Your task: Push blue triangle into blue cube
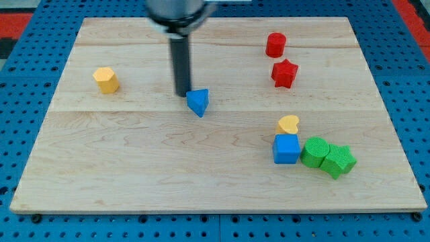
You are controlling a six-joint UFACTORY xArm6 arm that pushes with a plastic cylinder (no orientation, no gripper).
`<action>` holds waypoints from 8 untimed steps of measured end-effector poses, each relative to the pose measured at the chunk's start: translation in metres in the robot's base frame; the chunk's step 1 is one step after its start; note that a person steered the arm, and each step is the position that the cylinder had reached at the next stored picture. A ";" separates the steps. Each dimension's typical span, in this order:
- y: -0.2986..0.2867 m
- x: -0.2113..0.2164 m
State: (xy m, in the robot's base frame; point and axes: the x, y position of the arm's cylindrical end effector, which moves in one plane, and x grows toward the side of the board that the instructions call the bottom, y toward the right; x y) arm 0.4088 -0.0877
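The blue triangle (198, 102) lies near the middle of the wooden board (134, 154). The blue cube (286, 148) sits toward the view's lower right, apart from the triangle. My tip (183, 93) is down on the board, right at the triangle's upper-left side, touching or nearly touching it. The rod rises from there toward the view's top.
A yellow heart (289, 124) sits just above the blue cube. A green cylinder (314, 152) and a green star-like block (338, 160) lie to the cube's right. A red cylinder (275, 45) and a red star (284, 73) are at the upper right. A yellow hexagon (106, 80) is at the left.
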 end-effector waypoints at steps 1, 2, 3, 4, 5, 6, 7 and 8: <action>-0.009 0.020; 0.026 0.015; 0.084 -0.009; 0.109 -0.001; 0.107 0.018; 0.093 0.043; 0.114 0.048; 0.136 0.051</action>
